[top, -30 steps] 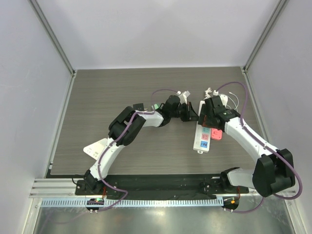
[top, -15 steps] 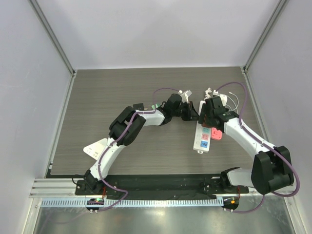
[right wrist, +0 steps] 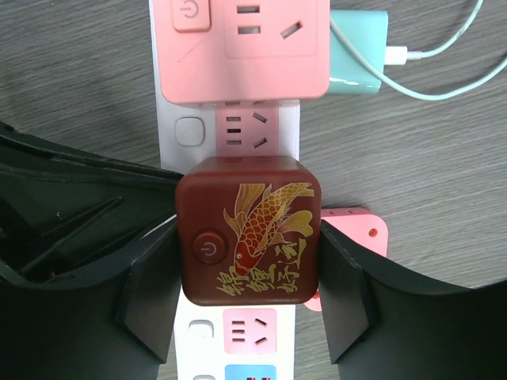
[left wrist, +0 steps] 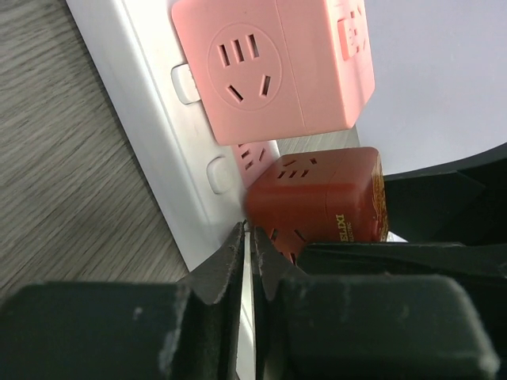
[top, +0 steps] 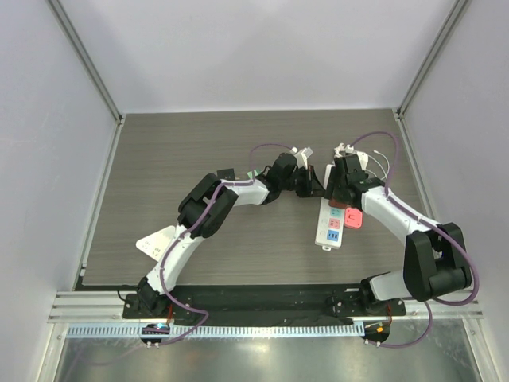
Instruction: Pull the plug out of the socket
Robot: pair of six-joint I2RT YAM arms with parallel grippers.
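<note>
The dark red cube plug (right wrist: 249, 237), seated on the white power strip (right wrist: 186, 131), is grasped at both sides by the right hand (right wrist: 247, 273), ready for pulling. Just beside it, the strip is pressed by the clenched left hand (left wrist: 247, 257), apparently to be kept down. Beyond, a pink adapter (right wrist: 238, 47) is plugged in.

Left arm (top: 242, 193) and right arm (top: 398, 215): white moulded link shells, black rounded joint housings. Purple cable (top: 270, 146) looped loose along each. Matte black plastic gripper fingers (right wrist: 146, 301), wedge-tipped, lightly scuffed.
</note>
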